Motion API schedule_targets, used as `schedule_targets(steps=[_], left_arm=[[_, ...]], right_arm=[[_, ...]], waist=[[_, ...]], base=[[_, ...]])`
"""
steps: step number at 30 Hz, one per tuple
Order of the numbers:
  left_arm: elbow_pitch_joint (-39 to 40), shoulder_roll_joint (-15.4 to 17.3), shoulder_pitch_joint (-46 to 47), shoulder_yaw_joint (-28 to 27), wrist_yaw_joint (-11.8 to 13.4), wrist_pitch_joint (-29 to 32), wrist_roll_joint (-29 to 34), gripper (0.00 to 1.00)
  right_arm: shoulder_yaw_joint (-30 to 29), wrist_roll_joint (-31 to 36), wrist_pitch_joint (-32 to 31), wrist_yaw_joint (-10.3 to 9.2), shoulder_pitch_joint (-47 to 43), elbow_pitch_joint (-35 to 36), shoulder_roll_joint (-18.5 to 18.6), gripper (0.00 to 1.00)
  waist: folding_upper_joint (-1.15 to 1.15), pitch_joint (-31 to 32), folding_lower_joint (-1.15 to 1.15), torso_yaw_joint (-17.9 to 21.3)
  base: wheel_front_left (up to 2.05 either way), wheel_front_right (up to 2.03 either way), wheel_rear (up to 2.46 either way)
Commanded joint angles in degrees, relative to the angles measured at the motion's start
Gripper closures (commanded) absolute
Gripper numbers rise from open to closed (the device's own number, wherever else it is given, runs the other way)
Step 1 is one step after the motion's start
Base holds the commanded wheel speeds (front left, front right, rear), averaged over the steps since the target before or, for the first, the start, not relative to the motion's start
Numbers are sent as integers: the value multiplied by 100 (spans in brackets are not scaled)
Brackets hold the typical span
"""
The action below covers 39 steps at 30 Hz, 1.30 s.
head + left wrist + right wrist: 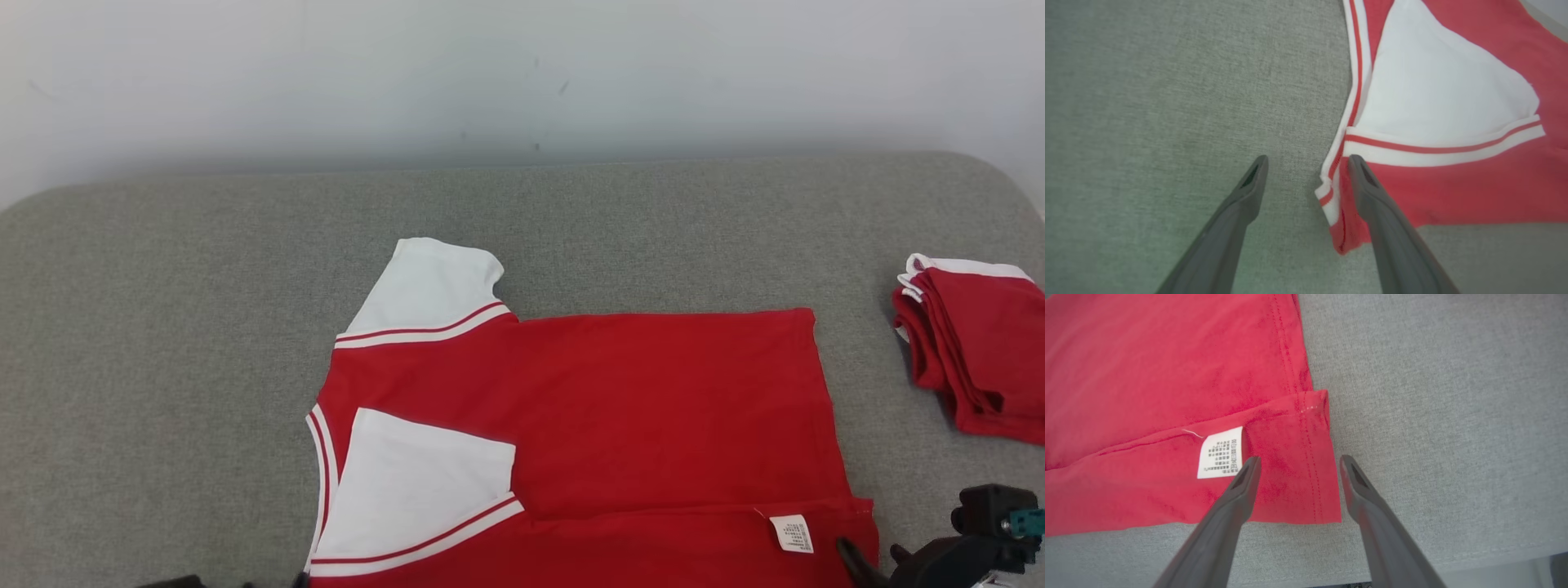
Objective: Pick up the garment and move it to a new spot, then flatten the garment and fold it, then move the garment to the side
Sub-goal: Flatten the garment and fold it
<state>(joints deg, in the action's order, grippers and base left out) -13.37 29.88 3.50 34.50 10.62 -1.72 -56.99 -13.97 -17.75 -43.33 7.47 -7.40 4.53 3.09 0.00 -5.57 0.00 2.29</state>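
Left gripper (1306,163) apart, straddling garment (1453,196) striped corner; right gripper (1298,462) apart, straddling its hem corner.

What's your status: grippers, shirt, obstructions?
Left gripper open at collar edge, right gripper open over hem corner. Shirt flat, near edge folded in, far sleeve out. Folded stack at right, apart from it.

You get bright, even, soft light in all three views, with barely a shadow on the grey tabletop (163,327). The left wrist view is paler and slightly hazy. The fingers (1247,196) go soft toward the bottom edge of both wrist views.
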Motion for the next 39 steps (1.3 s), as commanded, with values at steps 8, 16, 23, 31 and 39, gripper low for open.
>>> schedule_targets(steps=[8, 16, 23, 31, 39], left_arm=[[520, 563, 916, -371, 266, 145, 298, 0], [178, 454, 2789, -174, 6, 840, 704, 0], [-930, 152, 4417, 305, -349, 1524, 1199, 0], [-2038, 26, 5360, 418, -544, 1843, 1376, 0], [-2555, -27, 5680, 558, -633, 2039, 1438, 0]], right_arm=[[18, 232, -11, 4, 828, 578, 420, 0], [556, 319, 297, 4, 2121, 592, 694, 0], [1513, 251, 718, 4, 3285, 20, 877, 0], [2081, 136, 1079, 4, 3815, -457, 927, 0], [2064, 89, 1222, 4, 3649, -643, 1006, 0]], waist=[[0, -409, 0, 116], [0, -1167, 0, 388], [0, -1741, 0, 836], [0, -2068, 0, 1222], [0, -2099, 0, 1283]], base=[[0, 0, 0], [0, 0, 0], [0, 0, 0], [0, 0, 0], [0, 0, 0]])
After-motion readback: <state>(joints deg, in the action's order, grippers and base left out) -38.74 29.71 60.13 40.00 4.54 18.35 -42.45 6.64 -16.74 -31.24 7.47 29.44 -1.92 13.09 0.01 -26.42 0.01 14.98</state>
